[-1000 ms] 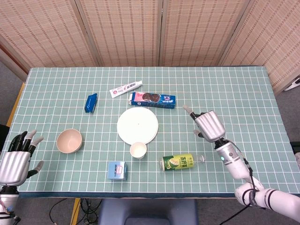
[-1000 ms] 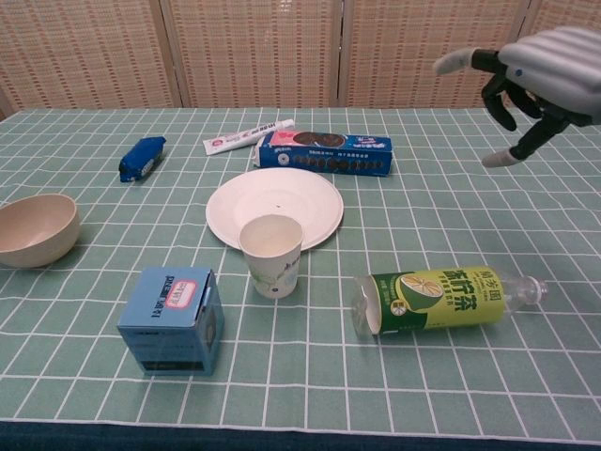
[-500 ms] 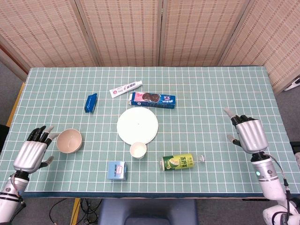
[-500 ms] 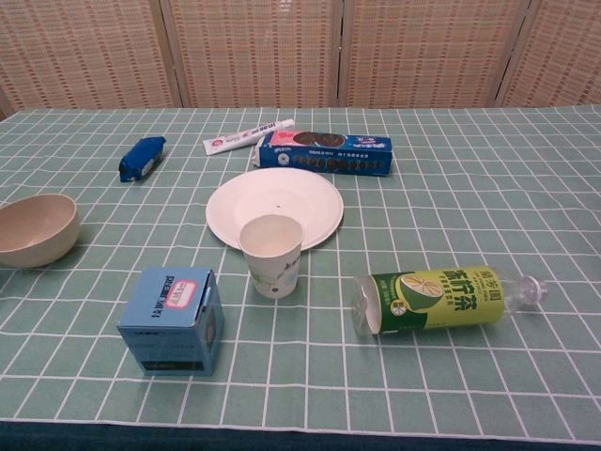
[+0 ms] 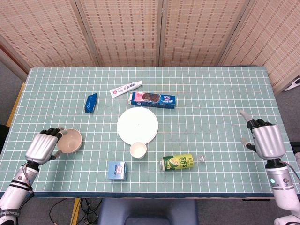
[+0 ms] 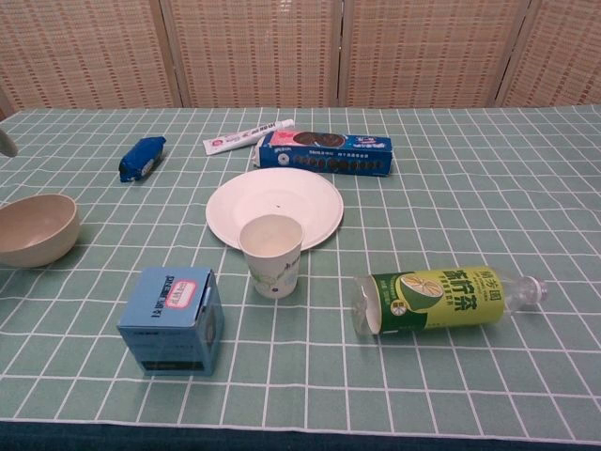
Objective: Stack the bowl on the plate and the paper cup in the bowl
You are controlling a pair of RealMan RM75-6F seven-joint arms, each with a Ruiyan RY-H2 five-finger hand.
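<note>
A beige bowl [image 5: 70, 140] [image 6: 36, 228] stands upright at the table's left. The white plate [image 5: 137, 125] [image 6: 274, 207] lies in the middle, and a paper cup [image 5: 138, 150] [image 6: 271, 255] stands upright just in front of it. My left hand [image 5: 43, 146] is right beside the bowl's left rim, fingers spread towards it, holding nothing; the chest view shows only one fingertip [image 6: 5, 143] above the bowl. My right hand [image 5: 266, 140] hovers at the table's right edge, fingers apart and empty, far from all three objects.
A toothpaste tube [image 5: 125, 87], a cookie box [image 5: 153, 98] and a blue packet [image 5: 91, 102] lie behind the plate. A light-blue box [image 5: 117, 170] stands front left of the cup. A green tea bottle [image 5: 180, 161] lies on its side to the cup's right.
My left hand has moved right, from the table's left edge up to the bowl's rim. My right hand has drawn back from mid-table to the right edge, leaving the chest view.
</note>
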